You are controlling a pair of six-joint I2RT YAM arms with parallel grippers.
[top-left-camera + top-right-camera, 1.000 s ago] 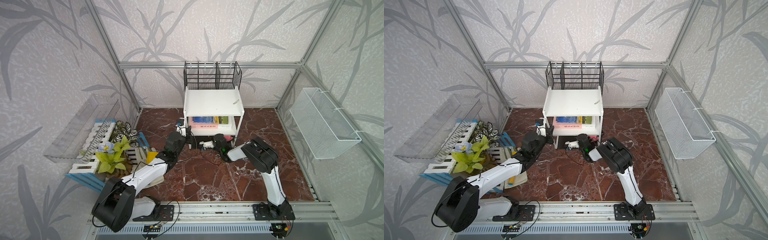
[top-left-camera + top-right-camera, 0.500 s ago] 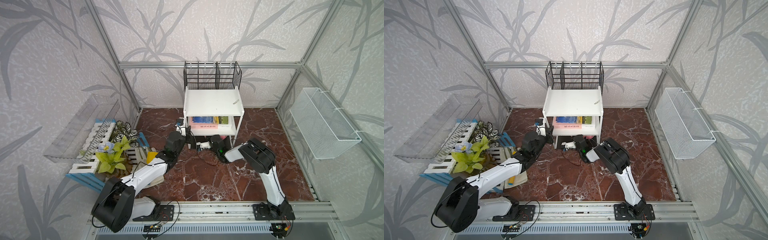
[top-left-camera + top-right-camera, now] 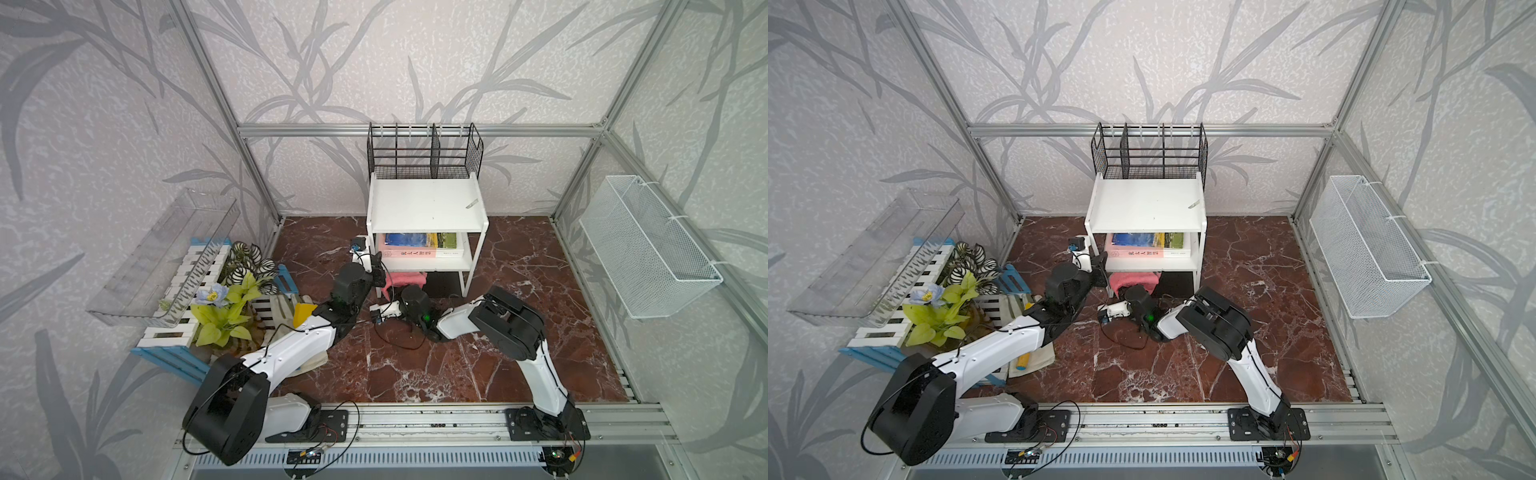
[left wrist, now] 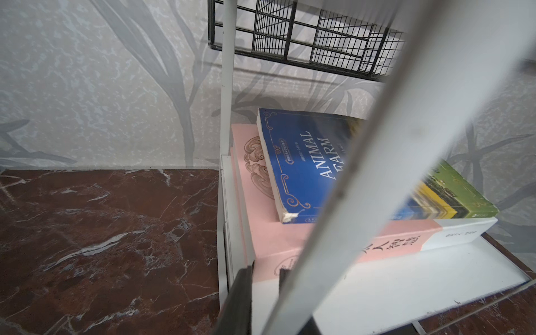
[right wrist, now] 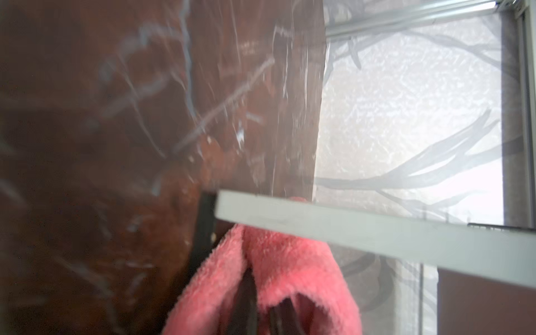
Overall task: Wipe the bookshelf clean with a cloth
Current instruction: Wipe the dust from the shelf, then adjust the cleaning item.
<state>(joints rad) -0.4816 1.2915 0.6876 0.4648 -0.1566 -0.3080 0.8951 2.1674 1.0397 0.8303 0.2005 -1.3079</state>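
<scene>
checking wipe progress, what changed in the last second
The right fingers, shut on the cloth, dragged it under the lower board of the bookshelf toward the left arm's side. The left fingers stayed at the front post; the books did not move.

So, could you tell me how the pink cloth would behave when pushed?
Probably floppy: the cloth folds and drapes around the right jaws. Its terry pile looks grippy, so it may bunch against the bookshelf rather than slide.
</scene>
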